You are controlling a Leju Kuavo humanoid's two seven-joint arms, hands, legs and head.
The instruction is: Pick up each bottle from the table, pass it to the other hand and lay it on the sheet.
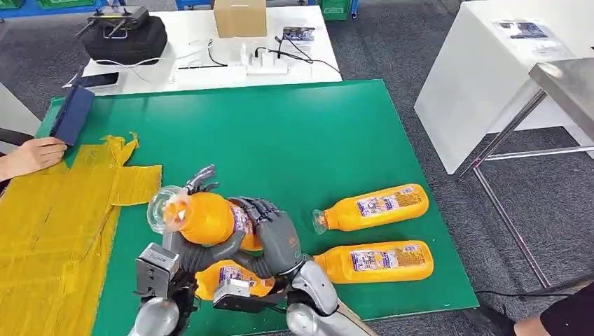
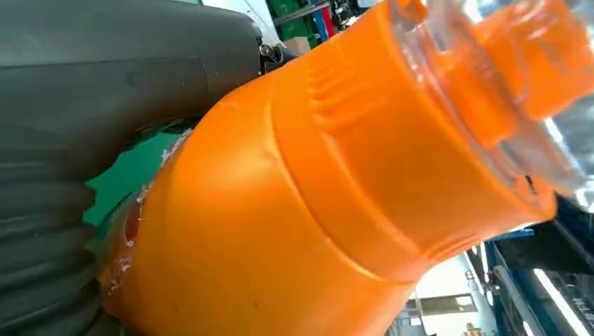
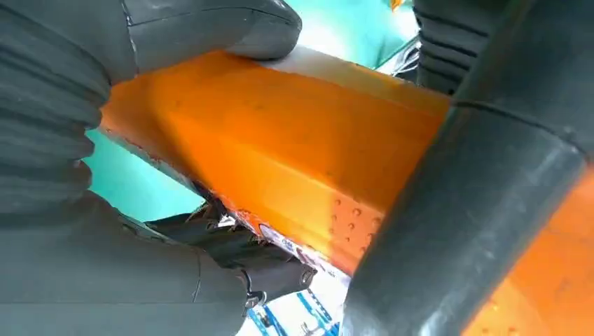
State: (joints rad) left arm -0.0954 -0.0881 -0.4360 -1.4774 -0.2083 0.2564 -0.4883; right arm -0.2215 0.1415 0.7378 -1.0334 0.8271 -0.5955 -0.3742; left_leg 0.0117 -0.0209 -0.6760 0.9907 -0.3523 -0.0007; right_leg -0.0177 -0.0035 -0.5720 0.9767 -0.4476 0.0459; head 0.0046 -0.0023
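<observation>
Both hands on one bottle [image 1: 203, 215], held off the green table [image 1: 294, 140] at the near edge, mid-handover. Right hand [image 1: 274, 238] wraps the body from the right; left hand [image 1: 199, 183] cups it from behind and below, cap end pointing left toward the sheet. Another bottle [image 1: 228, 278] lies beneath the hands, two more [image 1: 375, 206] to the right, side by side on the table. Yellow sheet [image 1: 63, 210] at left, holding no bottles; a person's hand [image 1: 31, 155] rests at its far edge. Next, judging: right hand lets go, left carries the bottle over the sheet and lays it flat. Slip risk during release.
</observation>
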